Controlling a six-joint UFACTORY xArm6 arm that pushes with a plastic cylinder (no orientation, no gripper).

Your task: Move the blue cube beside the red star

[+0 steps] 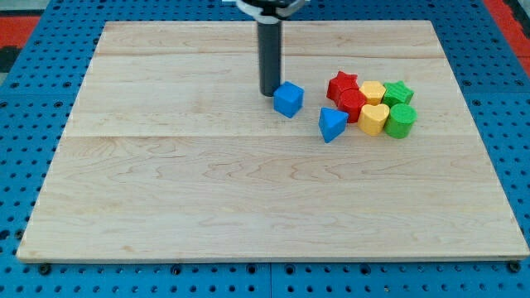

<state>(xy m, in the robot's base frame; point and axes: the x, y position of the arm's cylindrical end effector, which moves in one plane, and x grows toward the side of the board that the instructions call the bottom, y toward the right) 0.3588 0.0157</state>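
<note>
The blue cube (288, 99) sits on the wooden board right of centre near the view's top. The red star (342, 84) lies to its right, with a gap between them. My tip (270, 92) is at the end of the dark rod, just left of the blue cube and touching or almost touching its left side.
A blue triangular block (332, 124) lies below and right of the cube. A red block (353, 105), two yellow blocks (373, 92) (373, 119), a green star (398, 92) and a green cylinder (402, 121) cluster by the red star. The board (166, 182) lies on a blue pegboard.
</note>
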